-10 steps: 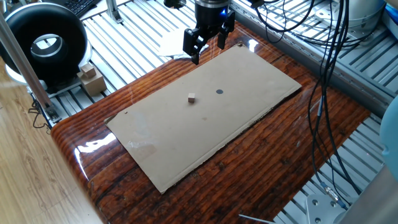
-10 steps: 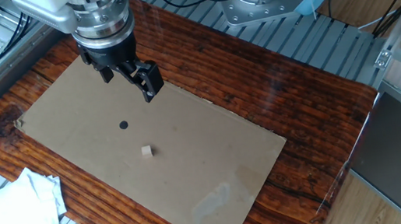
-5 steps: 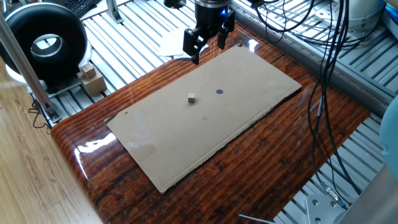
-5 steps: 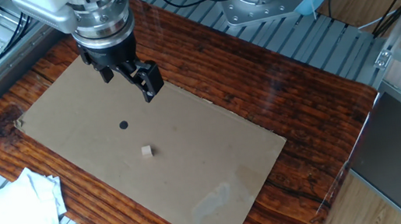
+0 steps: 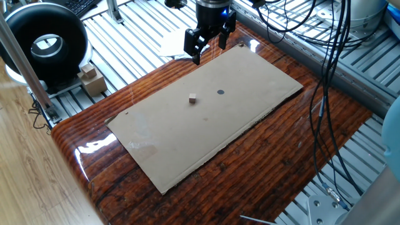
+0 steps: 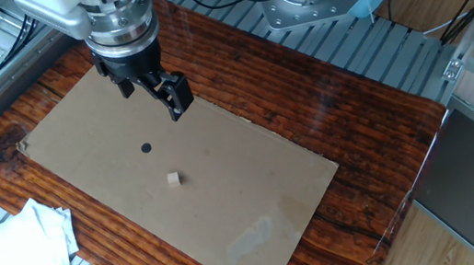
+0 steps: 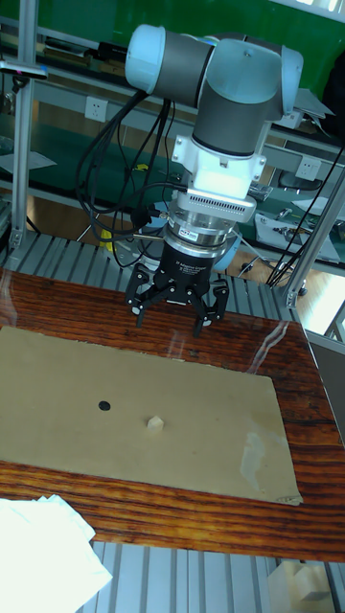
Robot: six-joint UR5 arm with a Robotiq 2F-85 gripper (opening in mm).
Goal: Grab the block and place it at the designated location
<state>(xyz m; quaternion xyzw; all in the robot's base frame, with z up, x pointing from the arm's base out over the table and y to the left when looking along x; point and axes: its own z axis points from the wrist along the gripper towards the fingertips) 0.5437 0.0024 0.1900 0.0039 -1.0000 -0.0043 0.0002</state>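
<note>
The block (image 5: 193,97) (image 6: 173,179) (image 7: 153,420) is a tiny light wooden cube lying loose on the flat cardboard sheet (image 5: 187,131) (image 6: 254,186) (image 7: 211,431). The designated location (image 5: 220,92) (image 6: 146,148) (image 7: 103,405) is a small dark dot on the same sheet, a short way from the cube. My gripper (image 5: 209,50) (image 6: 152,100) (image 7: 173,322) hangs open and empty above the sheet's far edge, well apart from both.
The sheet lies on a glossy dark wooden table (image 5: 262,156). White crumpled paper (image 6: 12,252) (image 7: 48,556) sits off one table edge. A black ring-shaped object (image 5: 47,44), small cardboard boxes (image 5: 90,78) and hanging cables (image 5: 325,75) surround the table.
</note>
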